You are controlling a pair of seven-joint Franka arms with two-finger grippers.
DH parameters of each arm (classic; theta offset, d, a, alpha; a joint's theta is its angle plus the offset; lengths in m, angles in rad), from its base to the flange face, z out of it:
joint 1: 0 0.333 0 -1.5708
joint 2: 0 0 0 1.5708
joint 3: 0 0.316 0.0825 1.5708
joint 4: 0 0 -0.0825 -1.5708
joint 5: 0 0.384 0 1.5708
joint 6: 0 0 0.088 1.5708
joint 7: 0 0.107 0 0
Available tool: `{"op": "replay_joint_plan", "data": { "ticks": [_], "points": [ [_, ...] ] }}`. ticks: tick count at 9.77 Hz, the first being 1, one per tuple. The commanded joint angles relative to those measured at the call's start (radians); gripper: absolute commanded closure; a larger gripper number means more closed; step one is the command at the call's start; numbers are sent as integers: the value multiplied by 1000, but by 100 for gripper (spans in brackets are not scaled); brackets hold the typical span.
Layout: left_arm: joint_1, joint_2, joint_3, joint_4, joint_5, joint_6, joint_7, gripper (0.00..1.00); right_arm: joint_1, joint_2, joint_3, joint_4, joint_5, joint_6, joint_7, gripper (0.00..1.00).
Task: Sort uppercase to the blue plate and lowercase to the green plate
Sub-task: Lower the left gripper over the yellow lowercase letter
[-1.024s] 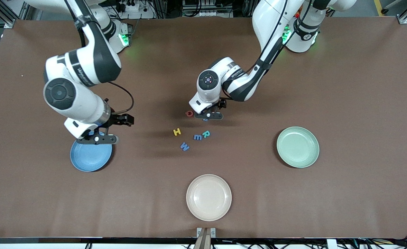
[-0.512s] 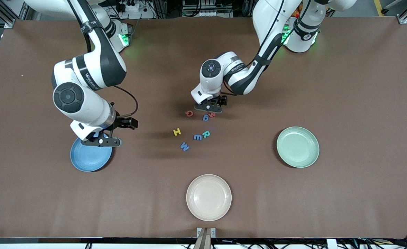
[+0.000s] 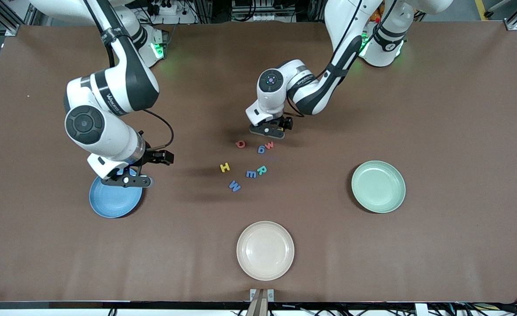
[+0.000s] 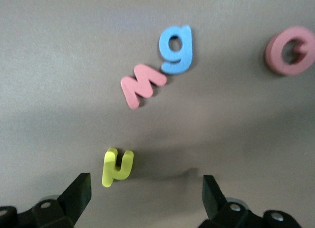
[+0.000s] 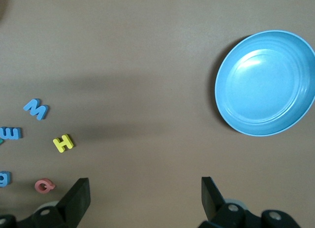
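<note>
My left gripper [image 3: 270,130] is open over the table, just above the yellow h [image 4: 117,166], which lies between its fingers, close to one of them; the gripper hides it in the front view. Red w [image 3: 269,145], blue g [image 3: 261,149] and red Q [image 3: 240,144] lie a little nearer the front camera. Yellow H [image 3: 225,167], blue m [image 3: 251,174], teal R [image 3: 262,170] and blue W [image 3: 234,186] lie nearer still. My right gripper [image 3: 125,180] is open and empty over bare table between the blue plate and the letters. The green plate [image 3: 378,186] stands toward the left arm's end.
A cream plate [image 3: 265,250] stands near the front edge at the table's middle. The right wrist view shows the blue plate [image 5: 268,82] and bare brown table [image 5: 147,65] between it and the letters.
My left gripper has moved away from the front camera, uncovering the blue g and red w. My right gripper has stayed nearly in place beside the blue plate.
</note>
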State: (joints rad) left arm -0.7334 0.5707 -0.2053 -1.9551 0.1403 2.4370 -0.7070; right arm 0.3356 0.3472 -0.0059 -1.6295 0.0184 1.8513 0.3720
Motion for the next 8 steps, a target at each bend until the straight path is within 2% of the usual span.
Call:
{"op": "replay_joint_plan", "data": {
  "ticks": [1, 3, 5, 8],
  "points": [
    [14, -48, -14, -51, 59, 11, 15, 0, -7, -4, 6, -4, 3, 8, 15, 0],
    [40, -52, -17, -50, 120, 16, 75, 0, -9, -4, 6, -1, 3, 8, 15, 0],
    [40, -55, -17, -50, 121, 28, 127, 0, -9, -4, 6, 0, 3, 8, 15, 0],
    [40, -52, -29, -114, 124, 179, 153, 0, -7, -4, 6, 0, 3, 8, 15, 0]
  ]
}}
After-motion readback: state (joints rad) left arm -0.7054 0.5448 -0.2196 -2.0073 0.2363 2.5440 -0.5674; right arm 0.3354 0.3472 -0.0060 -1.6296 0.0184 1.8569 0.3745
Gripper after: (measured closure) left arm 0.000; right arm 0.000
